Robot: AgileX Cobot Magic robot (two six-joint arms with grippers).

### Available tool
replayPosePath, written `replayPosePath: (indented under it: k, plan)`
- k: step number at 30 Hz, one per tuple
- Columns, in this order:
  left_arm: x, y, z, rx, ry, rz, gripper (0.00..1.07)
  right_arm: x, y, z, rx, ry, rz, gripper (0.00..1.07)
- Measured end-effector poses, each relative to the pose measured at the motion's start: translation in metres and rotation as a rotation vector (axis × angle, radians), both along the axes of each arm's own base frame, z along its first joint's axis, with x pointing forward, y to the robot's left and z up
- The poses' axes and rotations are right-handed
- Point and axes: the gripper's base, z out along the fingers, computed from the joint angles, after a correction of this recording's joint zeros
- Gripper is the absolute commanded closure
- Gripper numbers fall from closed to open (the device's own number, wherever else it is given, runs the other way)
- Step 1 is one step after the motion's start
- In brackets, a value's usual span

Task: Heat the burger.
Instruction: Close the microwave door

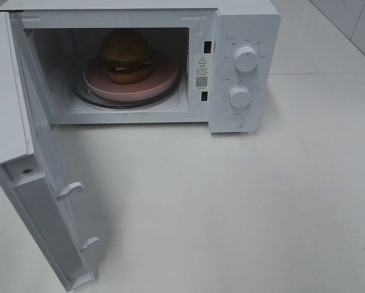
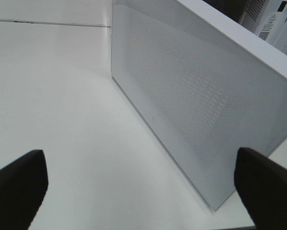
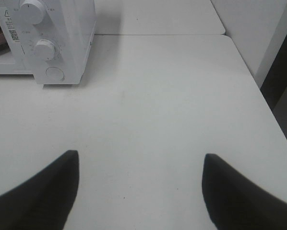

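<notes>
Open microwave (image 1: 198, 27), pink plate (image 1: 166, 74) inside

Exterior view: microwave (image 1: 243, 24) top cropped by frame edge; open door (image 1: 42, 201) clipped at left edge. Pink plate (image 1: 164, 76) rear rim hidden behind burger (image 1: 126, 52). Glass turntable (image 1: 112, 101) mostly under plate, only front arc shows. Warning label (image 1: 201, 72) text and dial (image 1: 246, 59) markings too small to read. Wrist views: left gripper (image 2: 141, 187), right gripper (image 3: 141, 187) show finger ends only, rest out of frame.

Light was bright, diffuse, from above. A soft grey shadow lay on the table (image 1: 231, 201) in front of the microwave (image 1: 243, 24), beside its door (image 1: 42, 213); the cavity was dimmer. Left gripper (image 2: 139, 158) and right gripper (image 3: 139, 155) were blurred, out of focus.
</notes>
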Motion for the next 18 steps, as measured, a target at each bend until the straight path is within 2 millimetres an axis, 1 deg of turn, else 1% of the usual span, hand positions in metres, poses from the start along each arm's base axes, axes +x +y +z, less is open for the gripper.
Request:
replayPosePath:
  k: [18]
  plan:
    - [0.0000, 0.0000, 0.0000, 0.000, 0.000, 0.000, 0.09, 0.0000, 0.0000, 0.0000, 0.000, 0.000, 0.000, 0.39]
